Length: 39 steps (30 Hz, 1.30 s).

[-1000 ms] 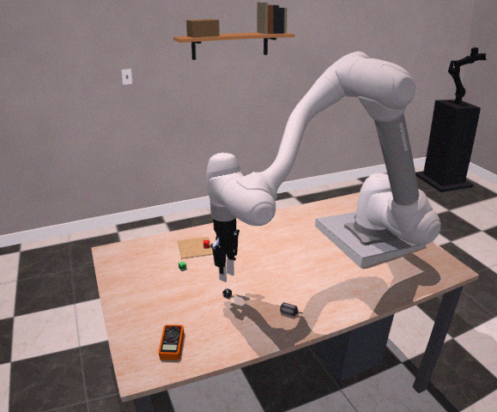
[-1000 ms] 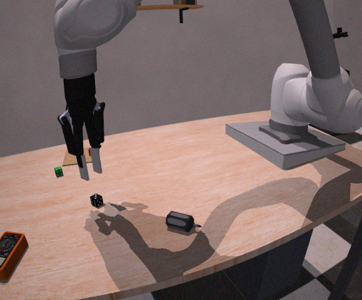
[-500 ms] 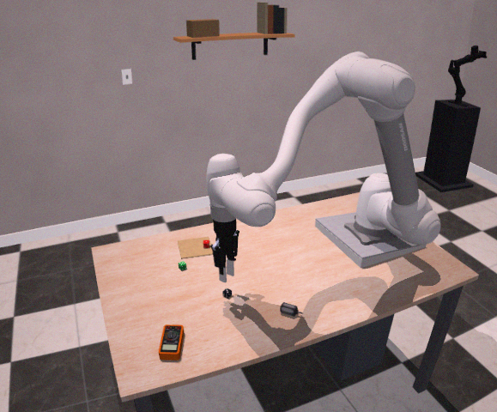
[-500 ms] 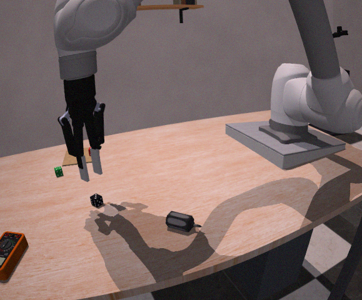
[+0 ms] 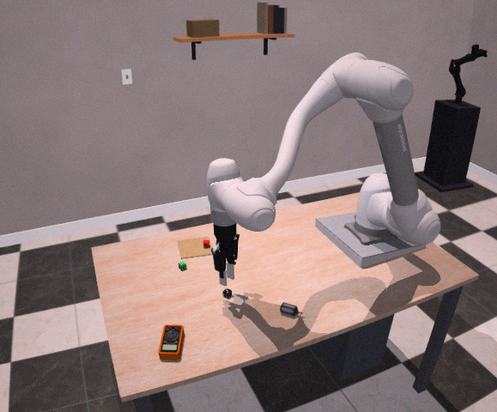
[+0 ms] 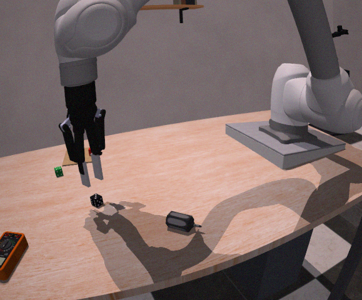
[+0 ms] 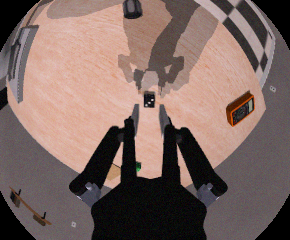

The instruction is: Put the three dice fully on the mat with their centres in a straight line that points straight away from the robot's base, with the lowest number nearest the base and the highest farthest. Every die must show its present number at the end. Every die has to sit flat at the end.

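A black die (image 5: 227, 293) lies on the bare wooden table, also seen in the exterior view (image 6: 96, 200) and the wrist view (image 7: 149, 99). My gripper (image 5: 226, 278) (image 6: 90, 179) (image 7: 149, 110) hangs straight above it, fingers pointing down, narrowly open with nothing between them. The fingertips are a little above the die and do not touch it. A red die (image 5: 205, 243) sits on the tan mat (image 5: 194, 246) near its right edge. A green die (image 5: 181, 265) (image 6: 58, 171) sits on the table just in front of the mat, off it.
An orange multimeter (image 5: 171, 342) lies near the table's front edge. A small dark cylindrical part (image 5: 289, 309) lies right of the black die. The robot's grey base plate (image 5: 372, 239) stands at the far right of the table.
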{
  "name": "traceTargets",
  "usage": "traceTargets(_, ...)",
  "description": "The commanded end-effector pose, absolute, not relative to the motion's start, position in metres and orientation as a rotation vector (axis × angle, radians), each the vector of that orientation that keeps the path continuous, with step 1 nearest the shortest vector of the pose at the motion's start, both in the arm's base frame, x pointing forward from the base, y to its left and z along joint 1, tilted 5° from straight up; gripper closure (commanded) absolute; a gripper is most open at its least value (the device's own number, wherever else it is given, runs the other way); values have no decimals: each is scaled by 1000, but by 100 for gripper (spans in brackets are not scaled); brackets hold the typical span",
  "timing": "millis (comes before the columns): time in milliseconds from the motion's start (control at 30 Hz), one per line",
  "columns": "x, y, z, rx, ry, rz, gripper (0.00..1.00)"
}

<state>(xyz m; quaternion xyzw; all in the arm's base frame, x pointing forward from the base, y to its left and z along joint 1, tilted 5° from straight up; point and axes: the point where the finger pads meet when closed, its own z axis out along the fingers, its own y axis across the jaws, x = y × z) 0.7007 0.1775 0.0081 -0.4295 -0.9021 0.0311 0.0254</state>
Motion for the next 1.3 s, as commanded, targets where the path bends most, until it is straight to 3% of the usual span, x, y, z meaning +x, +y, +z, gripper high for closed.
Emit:
traceTargets(0, 701, 178, 5, -1329, -2790, 94, 68)
traceTargets(1267, 699, 177, -25, -1329, -2790, 94, 68)
